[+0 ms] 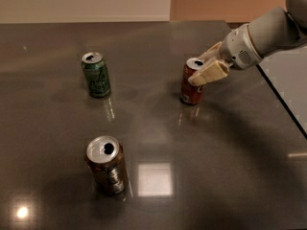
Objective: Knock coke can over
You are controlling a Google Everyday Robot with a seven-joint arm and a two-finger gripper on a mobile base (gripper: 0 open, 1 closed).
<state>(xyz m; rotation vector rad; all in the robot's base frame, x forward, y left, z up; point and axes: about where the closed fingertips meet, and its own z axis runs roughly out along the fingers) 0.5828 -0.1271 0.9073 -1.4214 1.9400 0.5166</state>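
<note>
The coke can, red with a silver top, stands upright on the dark table, right of the middle. My gripper comes in from the right at the height of the can's top. It is closing. Its nearer beige finger lies against the can's upper right rim, and the other finger is behind the can's top.
A green can stands upright at the left. A brown can with silver markings stands upright at the front left. The table's right edge runs diagonally below my arm.
</note>
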